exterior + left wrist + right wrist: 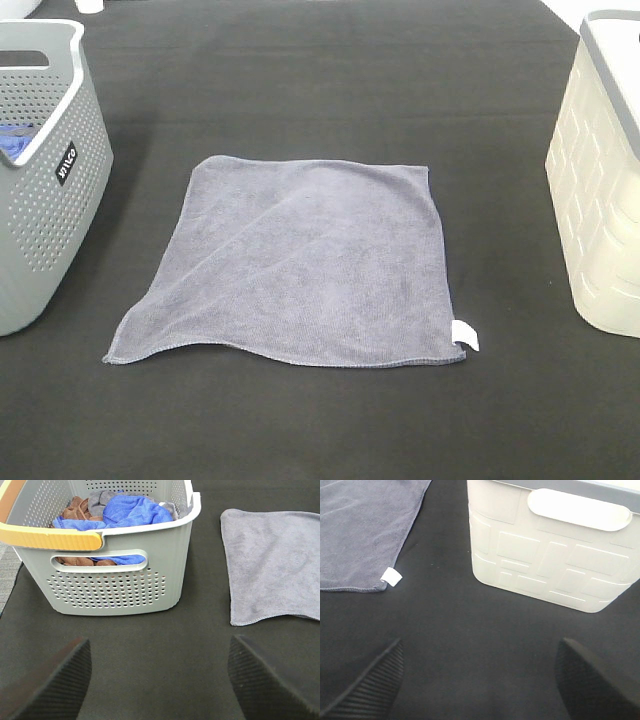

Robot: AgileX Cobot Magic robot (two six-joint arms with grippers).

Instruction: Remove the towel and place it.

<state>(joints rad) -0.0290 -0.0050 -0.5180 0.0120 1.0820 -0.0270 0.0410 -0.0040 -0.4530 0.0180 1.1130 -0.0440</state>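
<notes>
The towel (300, 265) lies flat mid-desk, between the baskets. The grey perforated basket (115, 587) at the left edge holds blue (127, 512), brown (75, 507) and grey cloths. The cream basket (545, 565) sits at the right edge, contents hidden. The left gripper (160, 680) and right gripper (480, 680) are both spread wide, holding nothing.

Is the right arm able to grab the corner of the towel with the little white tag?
Probably yes. The right fingers are open, and only bare black mat lies between them and the white tag at the towel's corner. The cream basket stands off to the side.
</notes>
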